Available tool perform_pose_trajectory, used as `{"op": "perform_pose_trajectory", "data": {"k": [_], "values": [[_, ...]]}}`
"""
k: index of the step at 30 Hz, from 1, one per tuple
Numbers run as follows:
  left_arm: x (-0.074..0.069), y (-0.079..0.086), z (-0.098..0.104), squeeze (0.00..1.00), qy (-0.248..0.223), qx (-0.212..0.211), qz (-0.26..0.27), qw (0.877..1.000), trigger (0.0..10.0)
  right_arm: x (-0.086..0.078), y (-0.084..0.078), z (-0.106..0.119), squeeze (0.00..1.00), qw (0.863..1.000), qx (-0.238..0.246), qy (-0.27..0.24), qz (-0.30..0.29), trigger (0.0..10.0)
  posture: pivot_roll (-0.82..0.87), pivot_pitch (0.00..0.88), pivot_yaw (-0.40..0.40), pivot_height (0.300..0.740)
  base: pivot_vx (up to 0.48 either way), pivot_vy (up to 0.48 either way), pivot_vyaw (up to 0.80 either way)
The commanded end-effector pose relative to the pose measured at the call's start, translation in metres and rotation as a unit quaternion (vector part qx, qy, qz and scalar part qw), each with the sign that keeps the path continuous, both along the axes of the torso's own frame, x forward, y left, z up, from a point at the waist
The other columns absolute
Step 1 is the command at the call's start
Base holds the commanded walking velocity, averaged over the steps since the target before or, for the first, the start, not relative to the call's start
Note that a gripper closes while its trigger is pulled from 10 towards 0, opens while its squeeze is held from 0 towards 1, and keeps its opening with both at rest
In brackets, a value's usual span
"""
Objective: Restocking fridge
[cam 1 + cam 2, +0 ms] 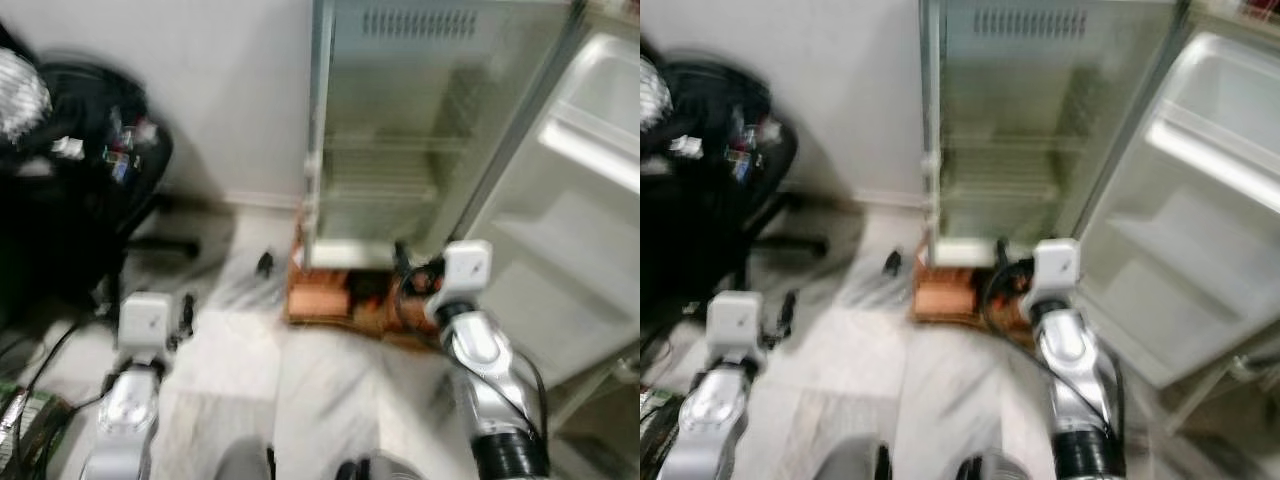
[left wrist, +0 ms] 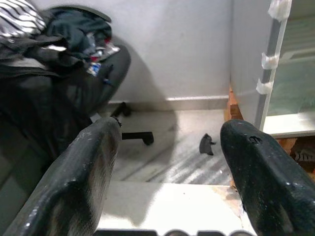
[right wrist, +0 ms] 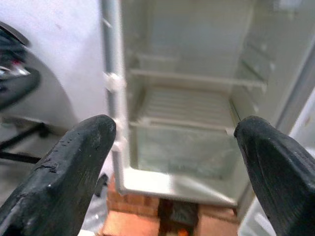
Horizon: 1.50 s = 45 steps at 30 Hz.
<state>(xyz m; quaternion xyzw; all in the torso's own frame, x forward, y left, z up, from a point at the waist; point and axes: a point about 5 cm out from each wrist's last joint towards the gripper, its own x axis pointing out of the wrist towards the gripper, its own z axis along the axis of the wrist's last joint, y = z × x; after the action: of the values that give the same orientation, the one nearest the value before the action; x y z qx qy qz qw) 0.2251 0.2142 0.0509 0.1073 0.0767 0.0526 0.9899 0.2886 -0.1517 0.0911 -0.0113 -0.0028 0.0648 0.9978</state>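
1. Fridge (image 1: pixel 400 140) stands far and right of centre in the left eye view, upright against the wall, its door (image 1: pixel 570 220) swung wide to the right. Its shelves look bare, and it sits on bricks (image 1: pixel 330 295). The right arm reaches toward it, wrist just below the cabinet's lower edge; the left arm hangs lower, near left. A chair (image 1: pixel 70 170) heaped with clothes fills the far left.

2. The right eye view gives the same layout, blurred. A small dark object (image 1: pixel 892 262) lies on the floor left of the bricks.

3. In the left wrist view the left gripper (image 2: pixel 170 162) is spread wide and holds nothing. It faces the floor and wall beside the chair, with the fridge edge off to one side.

4. In the right wrist view the right gripper (image 3: pixel 174 162) is also spread wide and holds nothing, aimed straight into the cabinet. The fridge lies dead ahead of it, so the right arm is nearer. I see no stock item, so nothing is yet ready to load.
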Motion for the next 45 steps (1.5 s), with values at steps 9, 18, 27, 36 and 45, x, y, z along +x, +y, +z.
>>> {"op": "perform_pose_trajectory", "data": {"k": [9, 18, 27, 36, 45], "values": [[-0.003, -0.005, 0.000, 0.00, 0.000, -0.004, -0.025, 1.000, 10.0, 0.001, -0.002, -0.003, 0.00, 1.000, -0.002, 0.014, -0.002, 10.0, 0.10, 0.075, -0.026, 0.740, 0.000, -0.035, 0.00], [-0.002, -0.009, -0.001, 0.00, 0.000, 0.000, -0.038, 0.999, 10.0, 0.004, -0.002, -0.003, 0.00, 1.000, -0.006, 0.013, 0.001, 10.0, 0.10, 0.070, -0.027, 0.740, 0.000, -0.462, 0.00], [0.000, -0.009, -0.001, 0.00, 0.000, 0.010, -0.040, 0.999, 10.0, 0.010, 0.001, -0.001, 0.00, 1.000, -0.010, 0.008, 0.009, 10.0, 0.11, 0.062, -0.033, 0.740, 0.000, -0.480, 0.00], [0.002, -0.011, 0.001, 0.00, -0.007, 0.024, -0.042, 0.999, 10.0, 0.013, 0.004, 0.001, 0.00, 1.000, -0.006, 0.005, 0.012, 10.0, 0.11, 0.059, -0.032, 0.740, 0.000, -0.480, 0.00], [0.004, -0.009, 0.001, 0.00, -0.010, 0.025, -0.039, 0.999, 10.0, 0.013, 0.007, 0.001, 0.00, 1.000, -0.010, 0.002, 0.014, 10.0, 0.10, 0.058, -0.028, 0.740, 0.145, -0.411, 0.00]]}}
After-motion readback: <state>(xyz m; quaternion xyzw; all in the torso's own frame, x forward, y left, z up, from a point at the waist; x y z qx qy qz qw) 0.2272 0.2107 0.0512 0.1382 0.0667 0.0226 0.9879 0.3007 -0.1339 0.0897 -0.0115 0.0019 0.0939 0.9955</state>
